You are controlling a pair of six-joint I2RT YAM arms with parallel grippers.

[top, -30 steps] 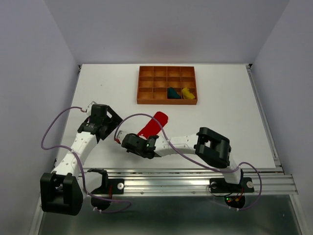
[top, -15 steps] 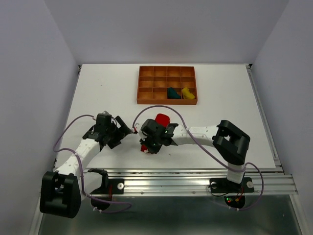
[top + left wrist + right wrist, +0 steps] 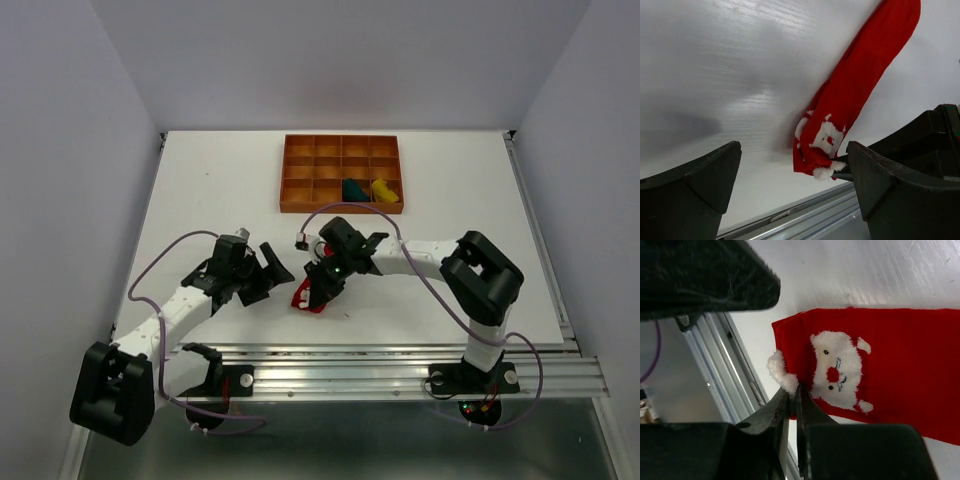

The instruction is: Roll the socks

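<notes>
Right fingers (image 3: 767,417) are pinched together on the red sock (image 3: 900,365), gripping its edge right by the white pompom, close to the counter's (image 3: 200,190) near edge, about mid-width. The rest of the sock trails off toward the far side. Left fingers (image 3: 695,185) are spread wide, just beside the sock, holding nothing. In the tray (image 3: 298,170) by the far edge, the teal sock (image 3: 353,189) and yellow sock (image 3: 384,189) fill its two near-right compartments.

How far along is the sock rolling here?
Done: the teal sock and yellow sock sit bundled in the tray. In hand: the right end effector is shut on the red sock at its end, left end effector open beside it. Left: rolling the red sock.
</notes>
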